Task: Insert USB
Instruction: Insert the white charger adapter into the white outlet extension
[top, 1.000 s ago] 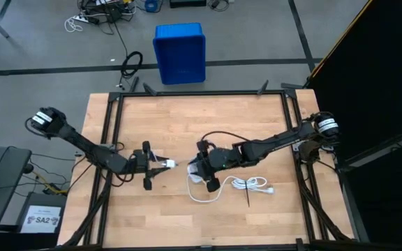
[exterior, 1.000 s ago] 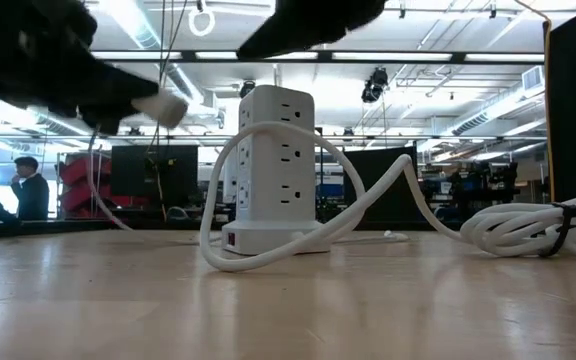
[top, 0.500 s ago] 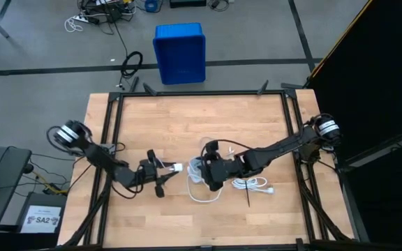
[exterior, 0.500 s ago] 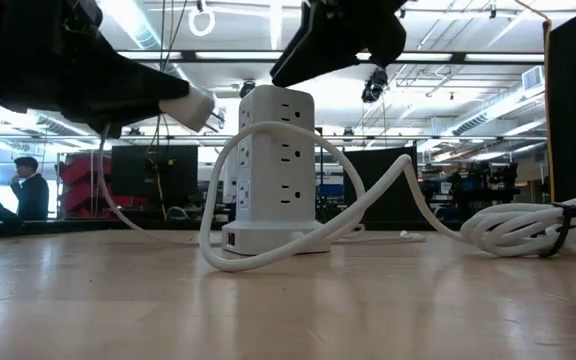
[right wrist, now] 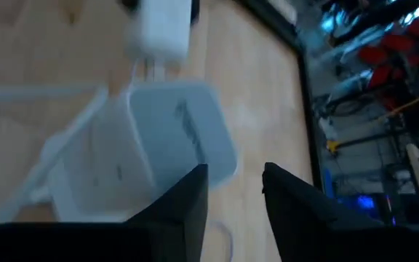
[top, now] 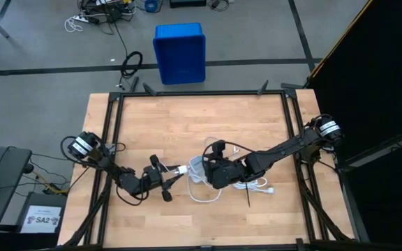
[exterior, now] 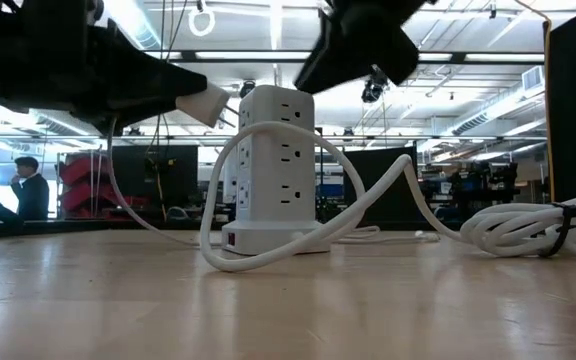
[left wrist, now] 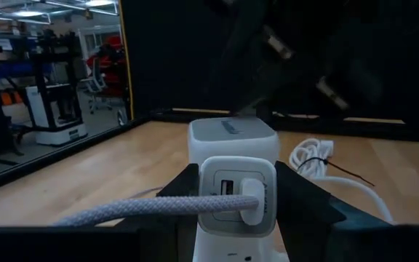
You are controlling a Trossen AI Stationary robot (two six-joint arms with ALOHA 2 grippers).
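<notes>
Left gripper (left wrist: 235, 207) clamped on a white charger block (left wrist: 236, 193) with the USB (left wrist: 144, 212) plugged in, mid-frame, just left of the power tower (exterior: 273, 170). Right gripper (right wrist: 235, 193) above the tower, fingers slightly parted, holding nothing.

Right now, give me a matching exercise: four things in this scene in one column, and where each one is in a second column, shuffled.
Things:
1. white charger block
2. power tower
3. bundled white cord
4. blue crate

Places:
A. on the floor beyond the table
B. held in the left pincer
C. lying on the table, a black tie around it
D. standing upright mid-table

Pairs: 1-B, 2-D, 3-C, 4-A
</notes>
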